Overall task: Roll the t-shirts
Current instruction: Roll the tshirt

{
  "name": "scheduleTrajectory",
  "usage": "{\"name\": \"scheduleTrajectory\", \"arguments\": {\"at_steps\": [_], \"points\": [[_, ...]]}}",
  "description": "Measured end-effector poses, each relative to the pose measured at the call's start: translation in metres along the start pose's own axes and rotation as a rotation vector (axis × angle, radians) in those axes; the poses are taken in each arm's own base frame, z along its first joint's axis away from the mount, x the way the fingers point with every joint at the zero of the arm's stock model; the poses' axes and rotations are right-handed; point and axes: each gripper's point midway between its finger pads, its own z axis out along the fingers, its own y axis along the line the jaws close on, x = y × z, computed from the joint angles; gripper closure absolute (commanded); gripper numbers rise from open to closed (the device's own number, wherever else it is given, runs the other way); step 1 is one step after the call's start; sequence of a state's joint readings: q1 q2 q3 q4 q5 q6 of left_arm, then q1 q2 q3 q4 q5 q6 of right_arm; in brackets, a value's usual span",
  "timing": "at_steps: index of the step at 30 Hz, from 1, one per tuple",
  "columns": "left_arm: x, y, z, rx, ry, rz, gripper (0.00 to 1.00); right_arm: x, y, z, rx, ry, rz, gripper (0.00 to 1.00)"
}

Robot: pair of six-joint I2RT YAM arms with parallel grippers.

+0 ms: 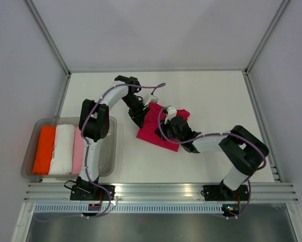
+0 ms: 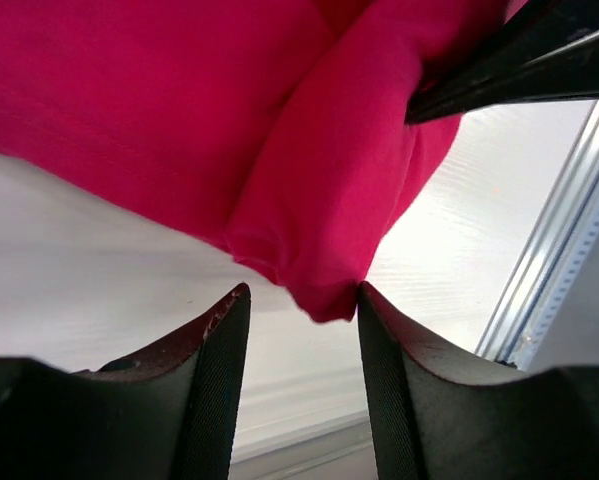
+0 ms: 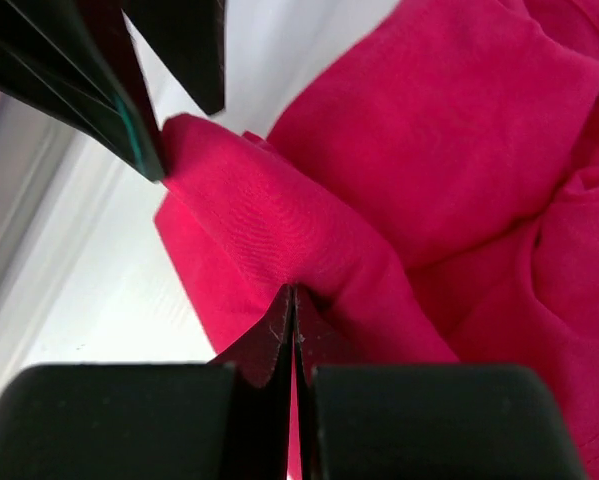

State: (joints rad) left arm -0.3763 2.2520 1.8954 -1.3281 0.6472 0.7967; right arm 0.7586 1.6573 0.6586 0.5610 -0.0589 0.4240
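We see the magenta t-shirt lying bunched near the middle of the white table, between the two arms. The left gripper comes down at the shirt's far-left edge and the right gripper reaches over its near-right part.

In the left wrist view the left gripper has its jaws spread. The rounded end of a thick fold of the magenta t-shirt dips just into the gap between the tips and brushes the right-hand finger.

In the right wrist view the right gripper has its jaws pressed together, and they nip the magenta t-shirt at the near side of a raised ridge of cloth. That ridge runs up and to the left, where its end meets the dark fingers of the other arm.

At the table's left edge a clear tray holds three folded shirts side by side: an orange t-shirt, a white t-shirt and a pale pink t-shirt
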Motion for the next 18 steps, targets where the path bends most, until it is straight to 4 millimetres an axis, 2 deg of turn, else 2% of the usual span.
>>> {"name": "scheduleTrajectory", "arguments": {"at_steps": [4,8,12,15,18], "points": [[-0.008,0.012,-0.009,-0.066,-0.003,0.041,0.45,0.007,-0.011,0.005,0.038,0.012,0.021,1.0],[-0.015,0.02,-0.019,-0.133,-0.014,0.114,0.45,-0.005,-0.018,0.007,0.059,-0.034,0.077,1.0],[-0.03,0.018,-0.04,-0.225,-0.054,0.27,0.44,-0.016,-0.028,0.007,0.081,-0.069,0.113,1.0],[-0.031,0.0,-0.046,-0.301,-0.072,0.445,0.37,-0.018,-0.034,0.008,0.094,-0.082,0.136,1.0],[-0.02,-0.027,-0.033,-0.338,-0.067,0.622,0.32,-0.016,-0.038,0.011,0.092,-0.086,0.158,1.0]]}}
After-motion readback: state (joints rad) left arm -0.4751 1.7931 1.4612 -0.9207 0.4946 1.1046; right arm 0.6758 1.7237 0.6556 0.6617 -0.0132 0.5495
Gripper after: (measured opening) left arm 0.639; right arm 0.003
